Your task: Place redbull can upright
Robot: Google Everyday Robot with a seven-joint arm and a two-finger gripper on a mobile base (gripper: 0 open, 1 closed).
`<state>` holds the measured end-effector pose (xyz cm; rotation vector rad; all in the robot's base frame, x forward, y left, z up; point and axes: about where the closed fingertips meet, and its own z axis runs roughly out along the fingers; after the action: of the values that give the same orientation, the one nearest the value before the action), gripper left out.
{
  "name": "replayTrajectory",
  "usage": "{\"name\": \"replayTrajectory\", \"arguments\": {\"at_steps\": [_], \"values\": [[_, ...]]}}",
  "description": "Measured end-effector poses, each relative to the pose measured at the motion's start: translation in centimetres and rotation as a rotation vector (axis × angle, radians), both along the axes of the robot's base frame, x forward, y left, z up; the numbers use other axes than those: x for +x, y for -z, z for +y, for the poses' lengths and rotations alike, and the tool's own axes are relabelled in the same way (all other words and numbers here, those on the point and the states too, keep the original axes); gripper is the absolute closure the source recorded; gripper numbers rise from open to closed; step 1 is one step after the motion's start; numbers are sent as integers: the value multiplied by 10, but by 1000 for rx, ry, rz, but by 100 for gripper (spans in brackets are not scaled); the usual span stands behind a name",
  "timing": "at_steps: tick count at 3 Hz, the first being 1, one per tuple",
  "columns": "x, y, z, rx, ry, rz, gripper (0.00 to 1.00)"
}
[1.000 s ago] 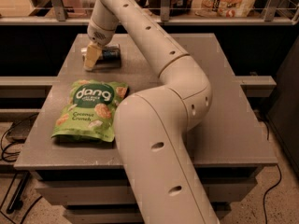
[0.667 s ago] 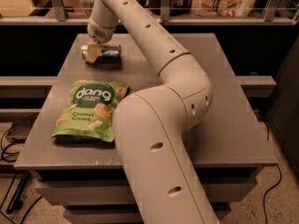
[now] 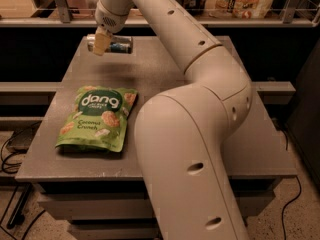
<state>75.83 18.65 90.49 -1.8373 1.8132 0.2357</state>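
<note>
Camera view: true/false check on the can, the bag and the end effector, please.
1. The slim silver and blue metal can is on its side, not upright. True.
2. The end effector hovers over the green snack bag. False: it is at the left part of the can, by the far edge of the grey table.
3. The green snack bag lies flat on the near left part of the table. True.
4. The can touches the bag. False: bare tabletop separates them.
5. The robot arm crosses the right side of the view in front of the table. True.
</note>
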Motion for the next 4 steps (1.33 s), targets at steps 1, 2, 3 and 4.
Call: {"name": "replayTrajectory", "arguments": {"at_steps": [1,2,3,4], "values": [[-11,-18,-9,21,11,-30,100],[-21,-37,-27,116,4,-69,100],[-30,-52,-62,214,46,-108,100],[-24,-46,-86,219,86,-114,100]]}}
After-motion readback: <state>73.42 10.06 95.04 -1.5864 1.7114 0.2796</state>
